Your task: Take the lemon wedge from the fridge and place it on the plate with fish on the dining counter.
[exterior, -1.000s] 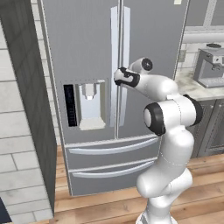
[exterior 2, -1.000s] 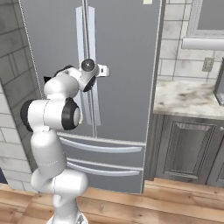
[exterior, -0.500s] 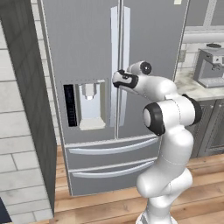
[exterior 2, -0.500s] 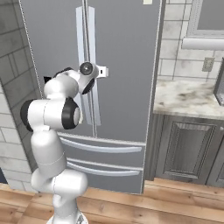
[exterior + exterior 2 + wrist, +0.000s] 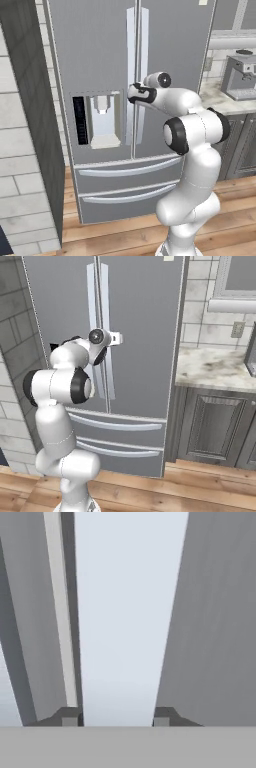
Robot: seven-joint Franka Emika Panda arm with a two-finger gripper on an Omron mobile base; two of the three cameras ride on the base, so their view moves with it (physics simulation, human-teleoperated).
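– At the fridge (image 5: 100,50) front, starting from its left side: has anything changed around the dispenser (image 5: 102,120)?

– No. The dispenser is untouched, and both doors and the two drawers (image 5: 127,170) below them are shut. What changed is at the middle seam of the fridge. A second ago the end effector (image 5: 116,718) stood wide open just off the doors. It has since pushed in, and the jaws have drawn inward.

– Drawn in on what?

– On a long pale handle (image 5: 120,637) beside the seam. In the hand view that handle runs straight up between the two fingertips (image 5: 69,716), and each tip sits right at one of its edges. I cannot tell whether they are pressing it yet or only straddling it. I also cannot say which of the two doors it belongs to.

– And the lemon wedge?

– With the doors shut, it must be inside the fridge, going by the task. I judge this to be the grasp that comes before the door is pulled open, so the task is only at its start.

– Anything to the right of the fridge?

– Only the grey counter (image 5: 220,97) with a coffee machine (image 5: 242,75) on it, well away from the arm.
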